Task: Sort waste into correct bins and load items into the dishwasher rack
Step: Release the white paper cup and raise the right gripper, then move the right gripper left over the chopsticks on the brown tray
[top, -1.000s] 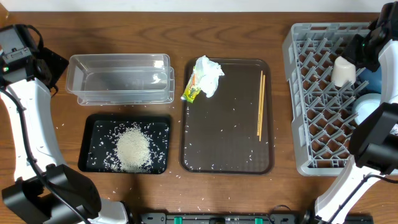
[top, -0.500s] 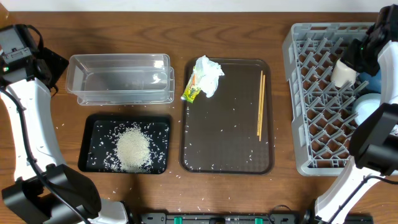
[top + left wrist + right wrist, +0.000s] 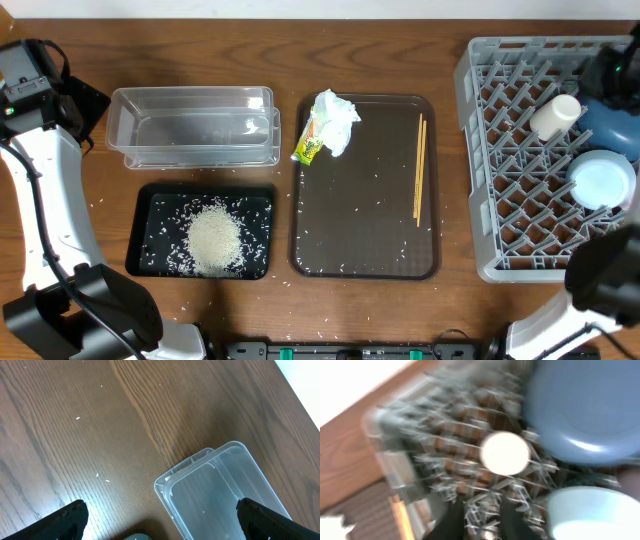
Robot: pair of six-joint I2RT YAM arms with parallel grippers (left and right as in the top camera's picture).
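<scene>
The grey dishwasher rack (image 3: 510, 150) holds the white cup (image 3: 555, 116), the dark blue dish (image 3: 612, 128) and the light blue bowl (image 3: 600, 180). My right gripper (image 3: 606, 68) hovers over the rack's far right corner. In the blurred right wrist view its gripper (image 3: 484, 520) is open and empty above the white cup (image 3: 505, 453). The chopsticks (image 3: 420, 168), the tissue (image 3: 335, 120) and the wrapper (image 3: 308, 145) lie on the brown tray (image 3: 365, 230). Rice (image 3: 213, 238) lies in the black tray (image 3: 140, 230). My left gripper (image 3: 160, 525) is wide open beside the clear tub (image 3: 220, 495). The pink cup is out of view.
The clear tub (image 3: 195, 128) stands behind the black tray at the left. Loose rice grains are scattered on the brown tray and on the wooden table (image 3: 100, 210) around the black tray. My left arm (image 3: 40, 170) runs along the left edge.
My right gripper has let go of the white cup, which now rests among the rack's pegs, and has drawn away up and to the right. The left arm has not moved.
</scene>
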